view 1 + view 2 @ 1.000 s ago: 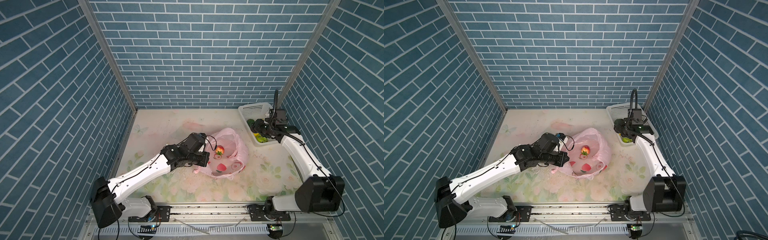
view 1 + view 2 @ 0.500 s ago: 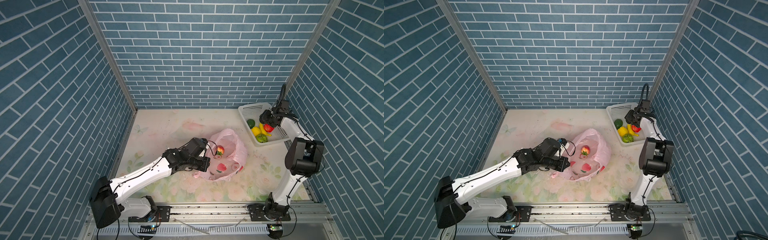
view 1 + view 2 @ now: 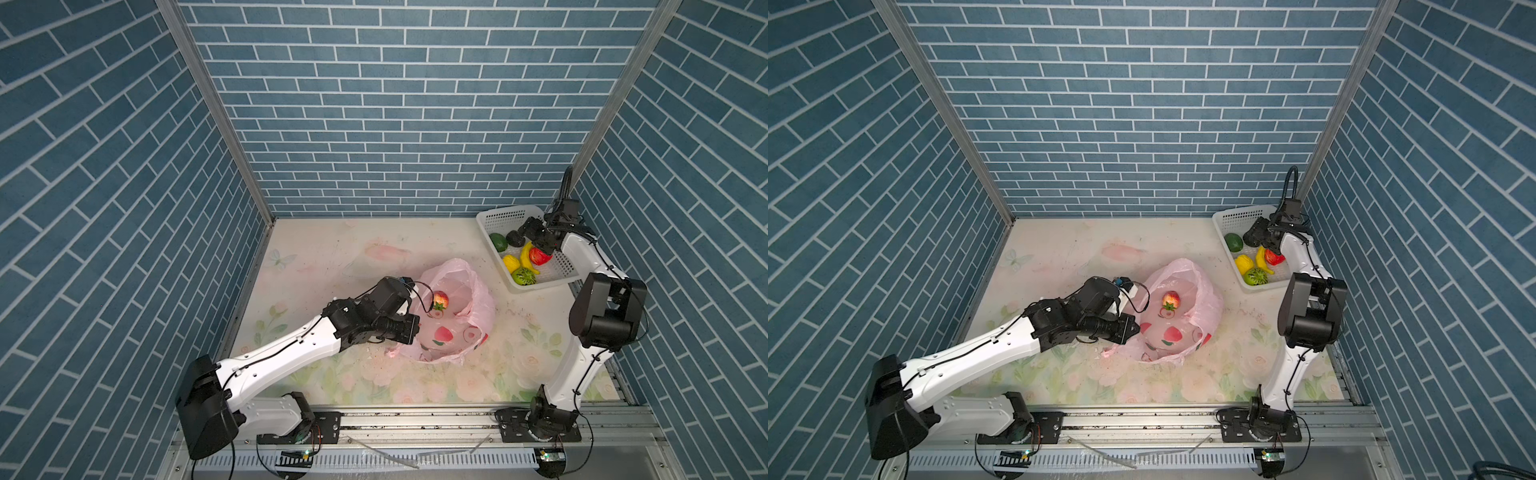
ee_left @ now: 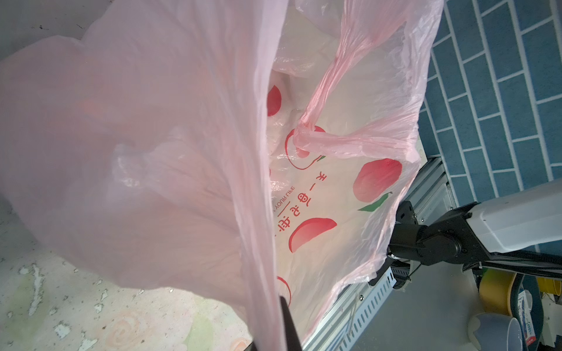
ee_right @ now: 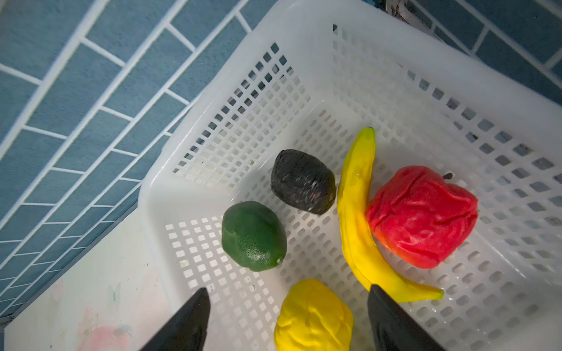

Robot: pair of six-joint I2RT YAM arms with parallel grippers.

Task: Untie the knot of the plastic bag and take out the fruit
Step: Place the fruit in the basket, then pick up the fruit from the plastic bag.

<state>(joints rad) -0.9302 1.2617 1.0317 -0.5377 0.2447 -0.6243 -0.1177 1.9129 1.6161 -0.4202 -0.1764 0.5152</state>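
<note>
- The bench (image 3: 332, 249) is carrying the plastic bag (image 3: 469, 328) at its middle and a white basket (image 3: 484, 220) in the far right corner, the two close together.
- The left arm (image 3: 291, 349) is reaching in from the bag's left side. The left jaws are pressed together, clamping the bag's near-left rim and holding the mouth up.
- The right arm (image 3: 582, 257) is hanging over the basket. The right jaws are standing apart and empty, above the lemon (image 5: 313, 313).
- The plastic bag is gaping upward. No knot is closing it, and one twisted handle strand (image 4: 331, 76) is trailing loose inside.
- The basket is holding most of the fruit: banana, apple, lemon, two green pieces and a dark one.
- One strawberry (image 3: 441, 300) is lying inside the bag, near the left jaws. Its long axis is running from back wall to front rail, with the green cap toward the rail.
- Judgement: the left jaws are nearer but occupied. The free right jaws are facing a crossing toward the front-left, then a descent through the open mouth, closing across the strawberry's short axis.
</note>
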